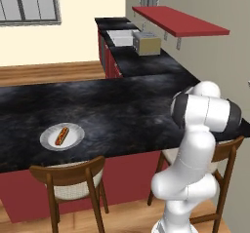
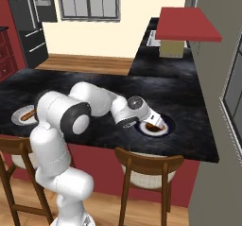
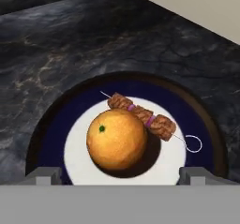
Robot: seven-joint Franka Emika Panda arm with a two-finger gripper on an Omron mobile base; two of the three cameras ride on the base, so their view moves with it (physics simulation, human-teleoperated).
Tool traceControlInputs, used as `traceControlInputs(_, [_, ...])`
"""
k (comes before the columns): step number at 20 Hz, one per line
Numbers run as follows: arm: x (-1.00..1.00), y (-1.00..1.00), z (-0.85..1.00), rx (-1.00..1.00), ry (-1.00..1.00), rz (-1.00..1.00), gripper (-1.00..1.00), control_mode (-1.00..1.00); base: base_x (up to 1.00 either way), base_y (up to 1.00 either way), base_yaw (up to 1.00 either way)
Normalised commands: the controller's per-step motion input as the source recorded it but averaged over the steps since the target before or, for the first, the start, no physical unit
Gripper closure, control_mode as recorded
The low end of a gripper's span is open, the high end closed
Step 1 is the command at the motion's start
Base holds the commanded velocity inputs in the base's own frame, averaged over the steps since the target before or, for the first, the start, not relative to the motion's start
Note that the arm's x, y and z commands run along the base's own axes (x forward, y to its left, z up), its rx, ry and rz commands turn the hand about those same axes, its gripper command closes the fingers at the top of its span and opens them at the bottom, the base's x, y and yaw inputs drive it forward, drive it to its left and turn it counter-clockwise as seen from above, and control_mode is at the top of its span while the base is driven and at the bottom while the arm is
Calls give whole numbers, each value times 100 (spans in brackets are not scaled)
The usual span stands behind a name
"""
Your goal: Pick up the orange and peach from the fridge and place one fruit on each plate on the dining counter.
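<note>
Where the table [image 1: 122, 115] is seen from the left base, one plate [image 1: 49, 140] lies near its front edge, carrying a hot dog [image 1: 61, 135].

From the right base, the end effector [image 2: 156, 123] is seen low over a second plate [image 2: 164, 130] on the table, well apart from the first; the fridge [image 2: 33, 21] stands far left.

Through the hand view, the orange [image 3: 117, 141] is found resting on the plate, touching a skewer [image 3: 143, 116]. The fingertips [image 3: 43, 175] are spread wide either side, gripping nothing. The orange is judged firm, round, light and prone to roll; it would best be pinched across its widest middle.
</note>
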Motion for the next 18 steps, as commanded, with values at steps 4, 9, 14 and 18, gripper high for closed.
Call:
traceControlInputs(4, [-100, 4, 50, 0, -1, 0, -100, -100, 0, 0, 0])
traceControlInputs(9, [-100, 40, 90, 0, 0, 0, -100, -100, 0, 0, 0])
traceControlInputs(14, [-96, 59, 100, 0, 1, 0, -100, -100, 0, 0, 0])
traceControlInputs(18, [-61, 51, 100, 0, 1, 1, -100, -100, 0, 0, 0])
